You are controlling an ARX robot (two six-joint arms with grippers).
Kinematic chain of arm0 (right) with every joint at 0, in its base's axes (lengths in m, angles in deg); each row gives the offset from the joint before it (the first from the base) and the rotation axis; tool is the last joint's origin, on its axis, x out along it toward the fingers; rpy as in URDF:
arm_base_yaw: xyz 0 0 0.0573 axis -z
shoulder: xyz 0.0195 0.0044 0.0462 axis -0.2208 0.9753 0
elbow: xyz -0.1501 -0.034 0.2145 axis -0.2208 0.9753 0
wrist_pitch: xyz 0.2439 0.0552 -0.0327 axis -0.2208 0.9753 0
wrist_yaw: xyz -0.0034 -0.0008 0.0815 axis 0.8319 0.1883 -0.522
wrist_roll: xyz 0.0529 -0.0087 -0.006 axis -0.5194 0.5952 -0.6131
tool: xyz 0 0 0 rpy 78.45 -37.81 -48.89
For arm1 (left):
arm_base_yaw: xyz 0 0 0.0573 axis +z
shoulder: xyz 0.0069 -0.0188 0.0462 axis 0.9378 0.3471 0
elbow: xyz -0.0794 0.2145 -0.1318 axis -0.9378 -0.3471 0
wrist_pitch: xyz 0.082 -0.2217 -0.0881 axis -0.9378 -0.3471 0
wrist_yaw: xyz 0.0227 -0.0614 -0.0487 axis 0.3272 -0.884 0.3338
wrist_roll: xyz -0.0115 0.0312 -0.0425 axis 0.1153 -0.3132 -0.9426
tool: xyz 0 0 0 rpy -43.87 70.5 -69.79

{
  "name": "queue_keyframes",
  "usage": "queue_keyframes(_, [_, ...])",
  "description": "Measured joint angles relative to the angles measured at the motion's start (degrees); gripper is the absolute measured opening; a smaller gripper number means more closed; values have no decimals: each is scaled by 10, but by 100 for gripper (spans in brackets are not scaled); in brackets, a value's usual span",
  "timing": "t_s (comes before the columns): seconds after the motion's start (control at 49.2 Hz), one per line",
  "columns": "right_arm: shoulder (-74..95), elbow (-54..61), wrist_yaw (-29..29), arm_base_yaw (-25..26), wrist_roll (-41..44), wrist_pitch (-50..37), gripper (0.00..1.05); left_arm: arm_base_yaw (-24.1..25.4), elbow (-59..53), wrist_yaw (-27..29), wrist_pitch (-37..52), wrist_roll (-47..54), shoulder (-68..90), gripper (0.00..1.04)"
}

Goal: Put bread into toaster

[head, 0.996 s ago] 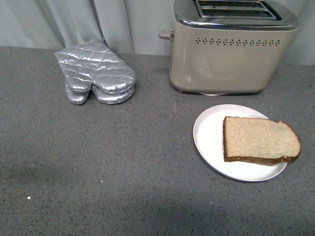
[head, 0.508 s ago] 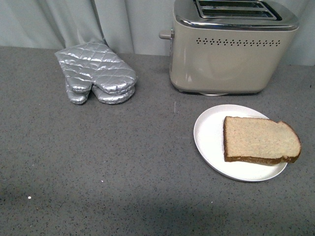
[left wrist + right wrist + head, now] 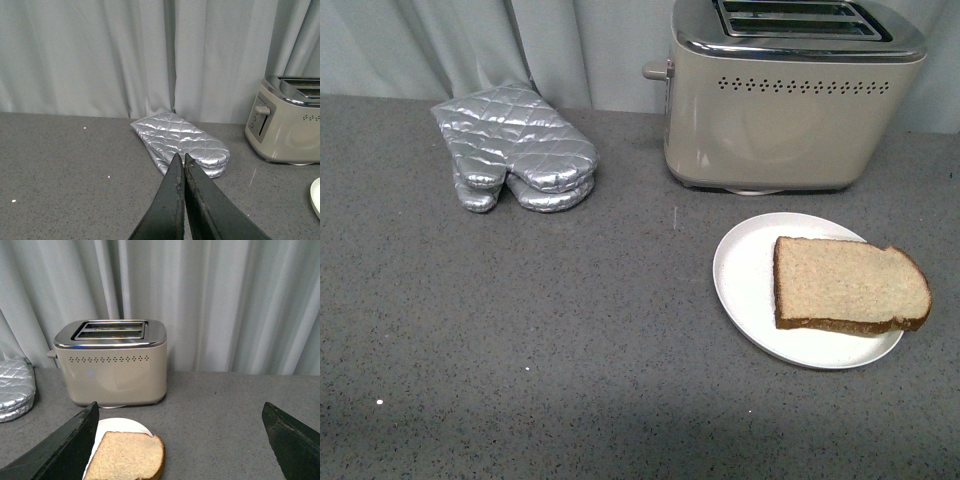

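Note:
The bread (image 3: 850, 283) is a light brown slice with a dark crust, lying flat on a white plate (image 3: 748, 270) at the right front. It also shows in the right wrist view (image 3: 127, 457). The beige toaster (image 3: 780, 110) with a chrome top and two empty slots stands behind the plate; it also shows in the right wrist view (image 3: 112, 367) and the left wrist view (image 3: 290, 125). Neither gripper shows in the front view. My left gripper (image 3: 180, 157) is shut and empty, above the counter. My right gripper (image 3: 180, 412) is open wide and empty, with the bread by one finger.
A pair of silver quilted oven mitts (image 3: 515, 150) lies at the back left of the grey counter (image 3: 520, 330); they also show in the left wrist view (image 3: 182, 142). Grey curtains (image 3: 580, 45) hang behind the counter.

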Motion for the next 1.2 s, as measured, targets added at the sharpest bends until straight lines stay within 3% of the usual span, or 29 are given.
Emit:
queue_keyframes(0.528, [0,0,0,0,0,0,95,0,0,0,-87,0,-87,4])
queue_keyframes(0.65, [0,0,0,0,0,0,95,0,0,-1,-183,0,-169,4])
queue_keyframes(1.057, [0,0,0,0,0,0,95,0,0,-1,-188,0,-184,4])
queue_keyframes(1.098, [2,-1,9,-2,7,3,95,0,0,-1,-188,0,-184,10])
queue_keyframes(1.159, [47,-21,69,-10,53,50,95,0,0,-1,-188,0,-184,23])
queue_keyframes(1.199, [82,-26,70,-6,67,46,95,0,0,-1,-188,0,-185,28])
